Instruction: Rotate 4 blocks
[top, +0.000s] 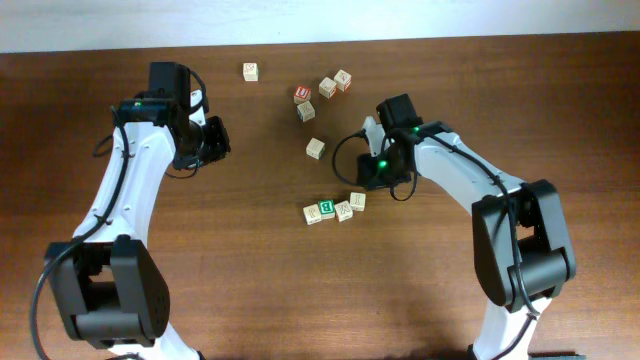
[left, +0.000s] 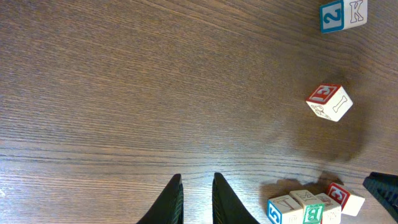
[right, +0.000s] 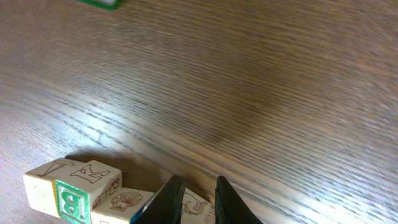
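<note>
The right claw (right: 196, 200) is narrow. Its two fingers stand a slim gap apart with part of a block showing between them, and it holds nothing. Its tips hang at the right-hand end of the row of four blocks (top: 343, 210). In the wrist view the row runs off to the left from the claw, with the green B block (right: 69, 199) near the far end. From overhead, the row's long axis lies left to right across the tabletop (top: 250, 280), slightly tilted, just on the near side of the claw.

The left claw (top: 214, 140) is also narrow and empty and sits well apart from the row, so the right arm is clearly the nearer one. By my reading, the coming move turns on that end block, and the claw would have to widen to straddle it.

The blocks in the row touch one another, so turning one may nudge its neighbour. Bare wood lies open in front of the row and to its right. A loose block (top: 316, 149) sits behind the row and apart from it, and a cluster of other blocks (top: 327, 87) lies farther back.
</note>
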